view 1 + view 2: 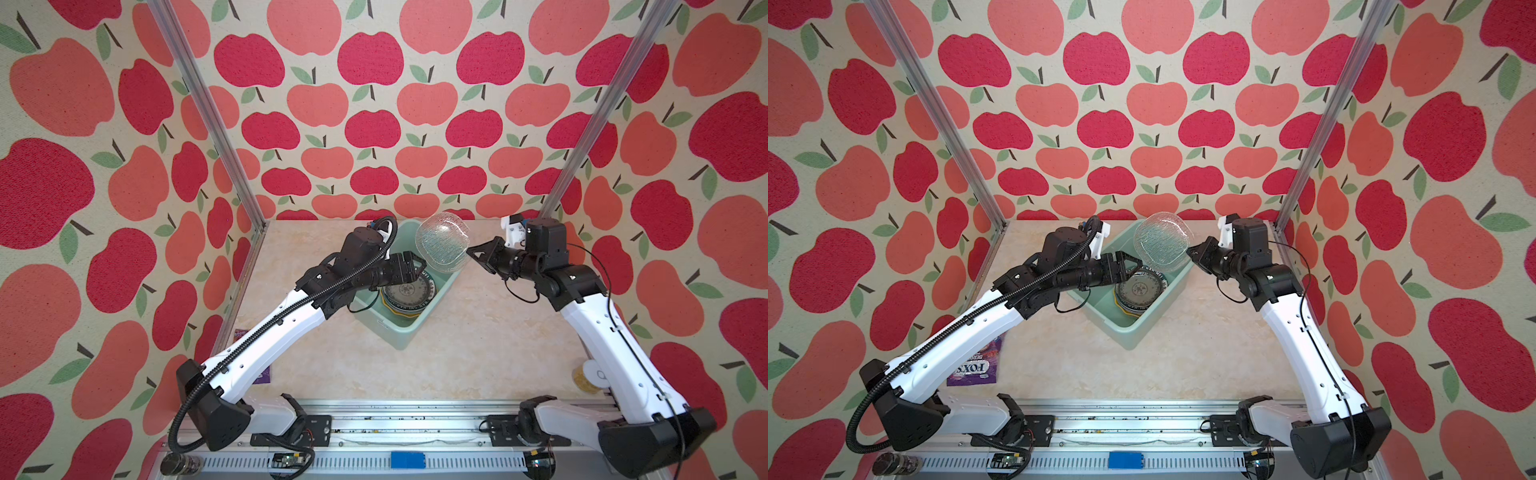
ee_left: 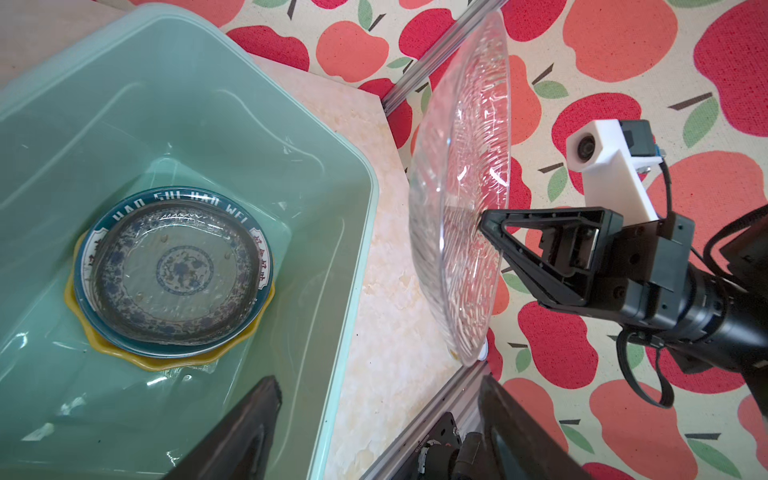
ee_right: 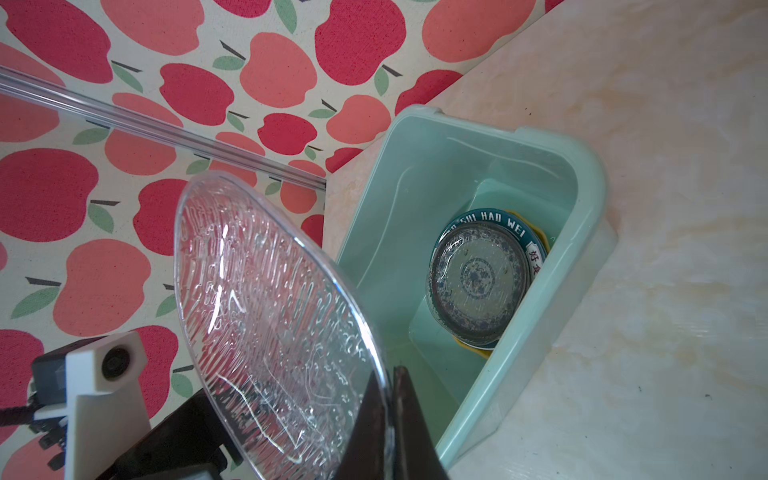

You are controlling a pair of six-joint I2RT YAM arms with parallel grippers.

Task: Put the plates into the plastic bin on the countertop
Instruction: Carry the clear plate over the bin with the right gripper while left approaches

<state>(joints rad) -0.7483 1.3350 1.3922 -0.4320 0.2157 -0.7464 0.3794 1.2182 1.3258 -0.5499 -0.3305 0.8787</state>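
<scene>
Glass plate (image 1: 442,243): clear, ribbed, round | right claw (image 1: 469,251): clamped on rim

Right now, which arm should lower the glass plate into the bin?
Left, after taking it from the right. The right gripper is shut on the rim of the glass plate, holding it on edge close to the bin. The left gripper is open, empty, near the stacked plates.

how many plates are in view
4: clear textured glass plate gripped by the right end effector; stacked inside the mint-green plastic bin, small blue-patterned plate, dark lettered-rim plate, yellow scalloped plate beneath. More may be hidden.
</scene>
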